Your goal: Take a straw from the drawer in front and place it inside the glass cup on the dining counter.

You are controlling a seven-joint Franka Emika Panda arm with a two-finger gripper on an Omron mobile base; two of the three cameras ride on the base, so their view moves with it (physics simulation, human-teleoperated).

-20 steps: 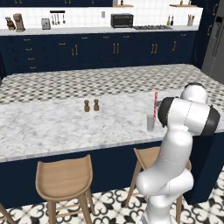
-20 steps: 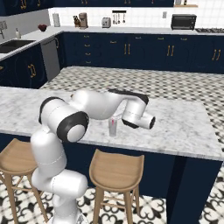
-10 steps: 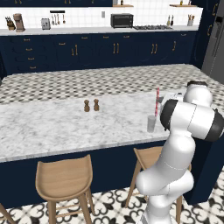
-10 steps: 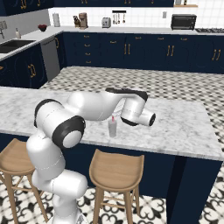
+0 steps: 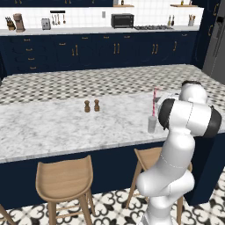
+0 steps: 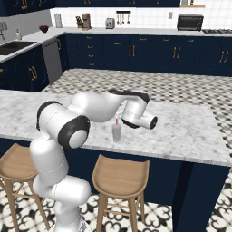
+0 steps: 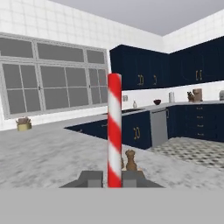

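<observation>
Now straw (image 5: 154, 102) stands lower inside glass cup (image 5: 152, 124)

Straw (image 5: 154, 102) now lower, its foot inside glass cup (image 5: 151, 125); a second ago it hung just above the rim.

straw (image 7: 114, 131): I am seeing red with pale diagonal stripes
glass cup (image 5: 152, 124): looking clear, faintly grey
dining counter (image 5: 52, 127): showing white-grey veined marble on a navy base
shakers (image 5: 91, 106): appearing brown
stools (image 5: 66, 178): showing light wood
floor (image 5: 110, 81): running in a black-and-white check
my arm (image 6: 97, 107): showing white with dark joints
</observation>
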